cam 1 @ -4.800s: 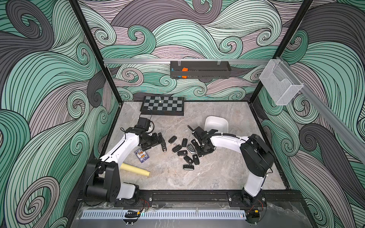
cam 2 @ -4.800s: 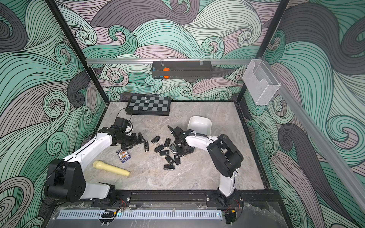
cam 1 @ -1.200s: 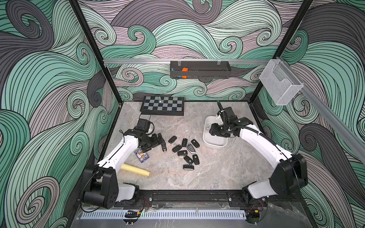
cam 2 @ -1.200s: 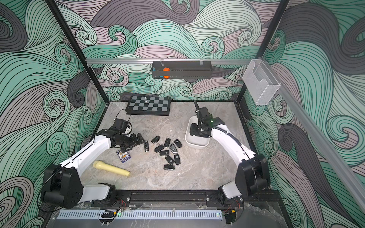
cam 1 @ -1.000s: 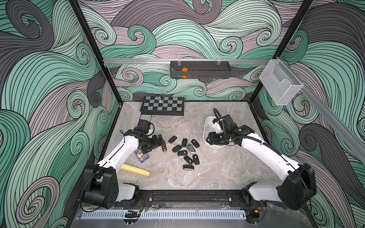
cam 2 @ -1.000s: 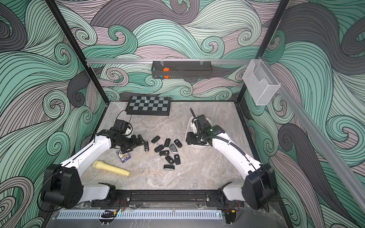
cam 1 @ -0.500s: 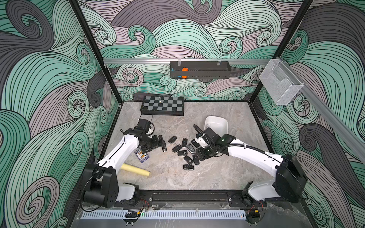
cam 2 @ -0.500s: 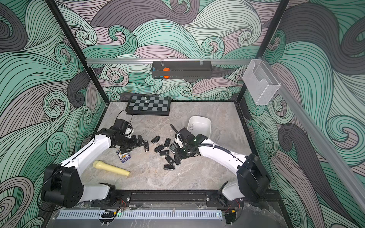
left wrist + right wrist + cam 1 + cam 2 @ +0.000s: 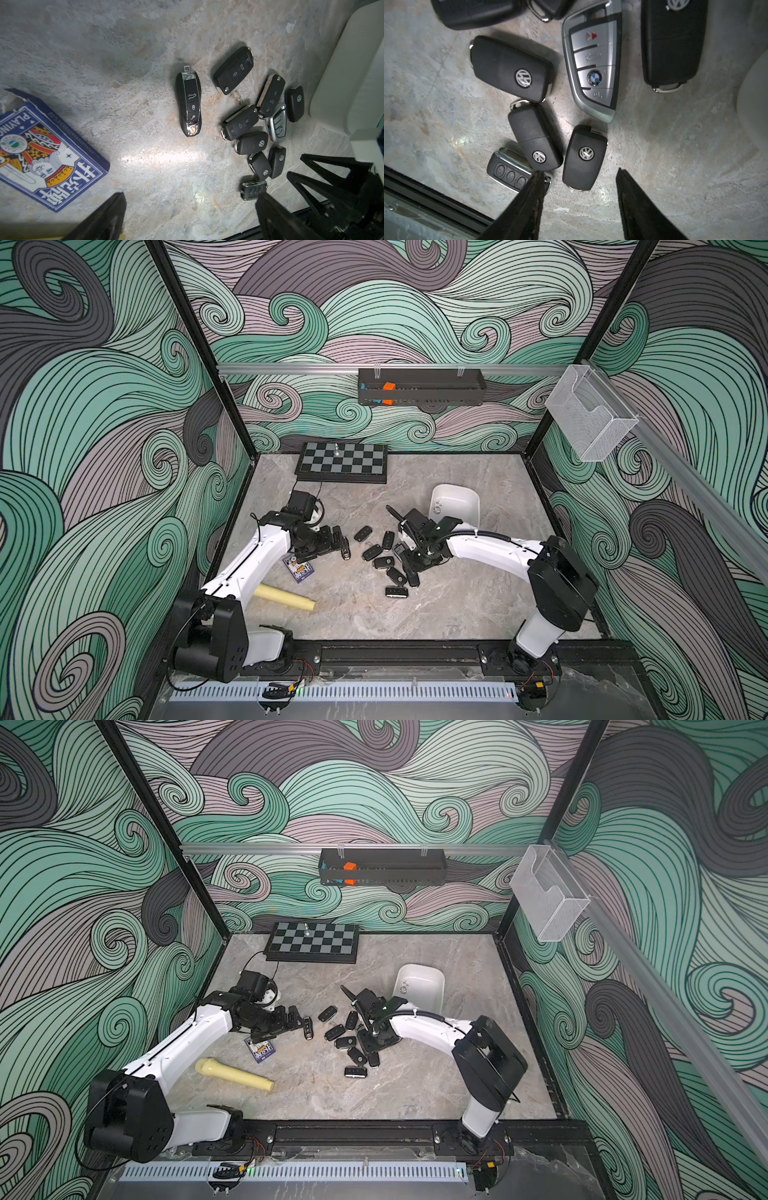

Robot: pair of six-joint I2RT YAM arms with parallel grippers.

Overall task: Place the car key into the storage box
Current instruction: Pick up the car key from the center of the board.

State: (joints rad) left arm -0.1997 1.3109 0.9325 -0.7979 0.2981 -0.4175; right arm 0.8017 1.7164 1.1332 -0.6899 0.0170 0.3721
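Several black car keys (image 9: 386,556) lie clustered on the marble table, with a silver one (image 9: 591,62) among them. The white storage box (image 9: 469,506) stands just behind the cluster, and something small and greyish lies on its floor. My right gripper (image 9: 579,171) hangs low over the near side of the cluster (image 9: 368,1048). It is open, and the end of a black key with a round badge (image 9: 584,153) lies between its fingertips, ungripped. My left gripper (image 9: 190,195) is open and empty, left of a long glossy key (image 9: 189,104).
A blue playing-card box (image 9: 298,568) and a yellow cylinder (image 9: 286,597) lie under the left arm. At the back stands a chessboard (image 9: 343,462). A black tray (image 9: 419,391) hangs on the back wall and a mesh basket (image 9: 588,414) on the right wall.
My right arm has swung from over the storage box back to the key cluster and come down low over it. The left arm has not moved.
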